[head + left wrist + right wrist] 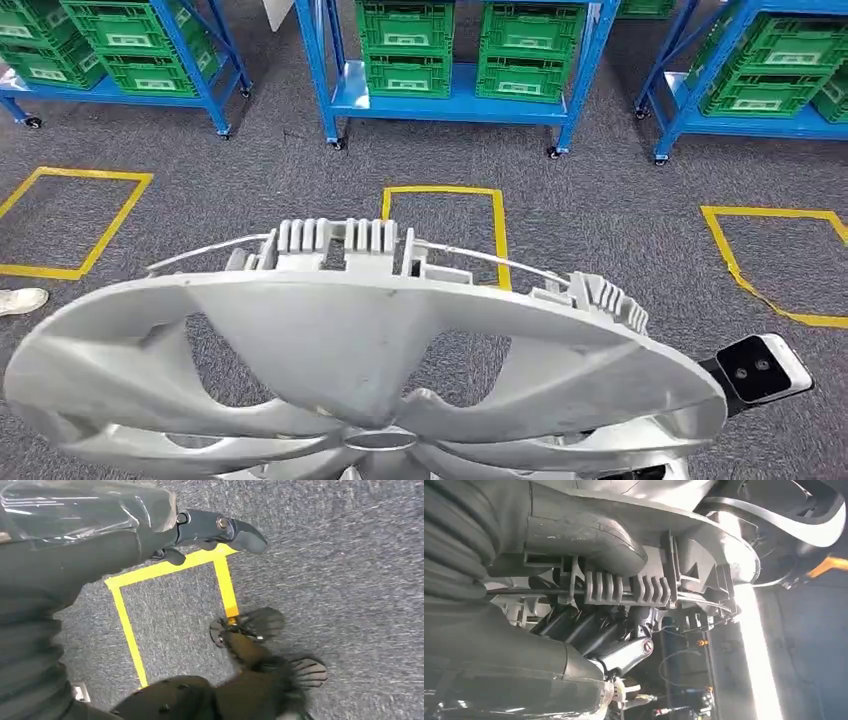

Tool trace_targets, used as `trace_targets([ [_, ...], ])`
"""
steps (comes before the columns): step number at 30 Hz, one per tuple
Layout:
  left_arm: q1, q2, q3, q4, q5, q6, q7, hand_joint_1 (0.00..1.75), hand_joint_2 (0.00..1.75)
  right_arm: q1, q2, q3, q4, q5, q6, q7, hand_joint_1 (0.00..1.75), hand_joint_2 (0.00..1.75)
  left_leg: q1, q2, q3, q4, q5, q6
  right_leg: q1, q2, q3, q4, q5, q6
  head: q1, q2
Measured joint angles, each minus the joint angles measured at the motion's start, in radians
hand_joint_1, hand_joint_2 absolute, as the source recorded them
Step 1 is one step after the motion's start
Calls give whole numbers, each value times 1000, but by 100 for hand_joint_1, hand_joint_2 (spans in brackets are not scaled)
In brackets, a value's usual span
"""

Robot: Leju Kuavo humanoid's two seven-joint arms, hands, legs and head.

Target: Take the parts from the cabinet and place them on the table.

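A large silver wheel cover (330,350) with open spokes and ribbed clips along its back rim takes up the lower half of the head view, held flat above the carpet. My right hand (574,630) grips its rim: the thick thumb lies over the rim's edge (704,555) and the dark fingers curl in beneath the clips. The right wrist's camera block (762,368) sticks out from under the cover's right side. My left hand (215,530) hangs over the carpet with nothing in it, its fingers loose and apart.
Blue wheeled racks (450,100) loaded with green crates (405,45) line the far side. Yellow tape squares (445,190) mark the grey carpet, one straight ahead and one to each side. A person's shoe (20,300) shows at the left edge.
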Motion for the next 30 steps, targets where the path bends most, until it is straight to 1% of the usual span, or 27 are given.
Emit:
trace_targets([
  [3, 4, 0, 0, -1, 0, 0, 0, 0, 175, -1, 2, 1, 0, 0, 0, 1, 166, 175, -14, 3, -24, 2, 17, 28, -7, -3, -7, -10, 29, 26, -1, 0],
  [4, 4, 1, 0, -1, 1, 0, 0, 0, 175, -1, 2, 1, 0, 0, 0, 2, 166, 175, -7, 10, -36, -7, 35, 44, -10, -3, -16, 0, 21, 25, 1, 0],
  [5, 3, 0, 0, -2, 2, 0, 1, 0, 175, -1, 2, 2, 0, 0, 0, 3, 166, 175, -11, 11, -50, -6, 46, 56, -10, 0, -37, 30, -22, 14, 0, 0],
  [6, 1, 0, 0, -2, 2, 0, 1, 0, 175, -1, 2, 3, 0, 0, 0, 3, 166, 175, -14, 12, -65, -6, 60, 64, -8, 1, -60, 90, -78, 2, 4, 0],
  [7, 2, 0, 0, -2, 2, 0, 1, 0, 175, 0, 1, 3, 0, 0, 0, 5, 166, 175, -18, 12, -79, -6, 72, 67, -7, 1, -83, 166, -130, -6, 6, 0],
  [8, 2, 0, 0, -2, 2, 0, 1, 0, 175, 0, 1, 3, 0, 0, 0, 5, 166, 175, -24, 13, -99, -4, 88, 70, -6, 2, -105, 256, -173, -8, 5, 0],
  [9, 3, 0, 0, -2, 2, 0, 1, 0, 175, 0, 0, 3, 1, 0, 0, 6, 166, 175, -29, 13, -114, -3, 99, 71, -6, 3, -110, 306, -181, -3, 6, 0],
  [10, 3, 0, 0, -2, 2, 0, 1, 0, 175, 0, 0, 3, 2, 0, 0, 6, 166, 175, -34, 13, -132, -1, 111, 73, -6, 3, -98, 320, -165, 5, 5, 0],
  [11, 3, 0, 0, -2, 2, 0, 1, 0, 175, 0, 0, 3, 2, 0, 0, 7, 166, 175, -36, 12, -148, 2, 120, 73, -4, 2, -65, 293, -137, 13, 5, 0],
  [12, 3, 0, 0, -2, 2, 0, 1, 0, 175, 0, 0, 3, 2, 0, 0, 7, 166, 175, -38, 12, -163, 6, 128, 72, 0, 2, -18, 231, -109, 17, 5, 0],
  [13, 3, 0, 0, -2, 2, 1, 1, 0, 175, -1, -1, 4, 2, 0, 0, 7, 166, 175, -39, 11, -176, 12, 134, 70, 4, 2, 44, 146, -94, 13, 5, 0],
  [14, 3, -3, 0, -3, 2, 2, 1, 0, 175, -3, -1, 4, 2, 0, -2, 7, 166, 175, -39, 11, -186, 21, 140, 68, 11, 2, 118, 44, -111, -2, 5, 0],
  [15, 3, -5, 0, -4, 2, 6, 1, 0, 175, -5, -2, 5, 2, -1, -2, 7, 166, 175, -45, 11, -194, 31, 145, 63, 14, 0, 159, -37, -138, -11, 5, 0],
  [16, 4, -5, 0, -5, 2, 7, 1, 0, 175, -4, -3, 5, 2, -3, -3, 6, 166, 175, -43, 12, -193, 29, 153, 57, 16, 0, 143, -25, -134, -10, 1, 0],
  [18, 4, -6, 0, -5, 2, 8, 1, 0, 175, -4, -5, 5, 2, -5, -3, 2, 166, 175, -38, 13, -194, 29, 162, 47, 20, 1, 139, -25, -128, -23, 2, 0],
  [19, 5, -3, 0, -5, 1, 9, 1, 0, 175, -4, -6, 5, 3, -6, -3, -2, 166, 175, -38, 12, -199, 32, 164, 42, 8, 1, 136, -29, -115, -29, 4, 0],
  [20, 6, -5, 0, -5, 1, 9, 1, 0, 175, -5, -6, 7, 2, -5, -2, -5, 166, 175, -33, 8, -210, 54, 132, 31, 7, -2, 130, -29, -108, -34, 5, 0],
  [21, 6, -5, 0, -5, 1, 10, 1, 0, 175, -4, -6, 8, 2, -4, -2, -8, 166, 175, -28, 8, -225, 101, 79, 23, 7, -2, 125, -29, -102, -39, 0, 0],
  [22, 7, -3, 0, -5, 1, 11, 1, 0, 175, -4, -6, 9, 2, 0, -2, -10, 166, 175, -21, 8, -249, 180, 21, 13, 7, -2, 117, -29, -95, -40, 0, 0],
  [23, 7, -3, 0, -5, 0, 11, 1, 0, 175, -4, -6, 11, 2, 7, -2, -12, 166, 175, -15, 8, -273, 259, -19, 5, 7, -2, 111, -27, -89, -38, 0, 0],
  [24, 7, -3, 0, -5, -1, 11, 0, 0, 175, -3, -6, 11, 2, 17, -1, -16, 166, 175, -9, 8, -290, 320, -36, 0, 7, -2, 103, -26, -84, -37, 1, 0],
  [25, 7, -3, 0, -5, -2, 11, 0, 0, 175, -2, -6, 11, 2, 26, 0, -21, 166, 175, -4, 8, -288, 338, -32, -3, 6, -2, 97, -24, -80, -33, 0, 0],
  [26, 8, -3, 0, -5, -4, 11, 0, 0, 175, 0, -6, 11, 2, 34, 0, -26, 166, 175, 1, 8, -260, 310, -10, -7, 5, -2, 94, -22, -77, -32, 0, 0],
  [27, 8, -3, 0, -5, -5, 11, 0, 0, 175, 1, -6, 12, 2, 40, 0, -30, 166, 175, 5, 9, -213, 242, 23, -9, 3, -1, 92, -20, -76, -30, 0, 0],
  [28, 8, -3, 0, -5, -5, 11, 0, 0, 175, 0, -6, 11, 2, 40, 0, -32, 166, 175, 8, 9, -155, 154, 56, -10, 1, -2, 89, -16, -75, -28, 0, 0],
  [29, 7, -3, 1, -5, -6, 13, -1, 0, 175, 0, -6, 11, 2, 42, 1, -35, 166, 175, 10, 9, -106, 79, 70, -11, 1, -2, 87, -12, -74, -25, 0, 0],
  [30, 6, -2, 1, -5, -6, 14, -1, 0, 175, 0, -6, 11, 0, 44, 1, -37, 166, 175, 4, 5, -77, 44, 56, -9, 6, -1, 78, -11, -73, -18, 0, 0],
])
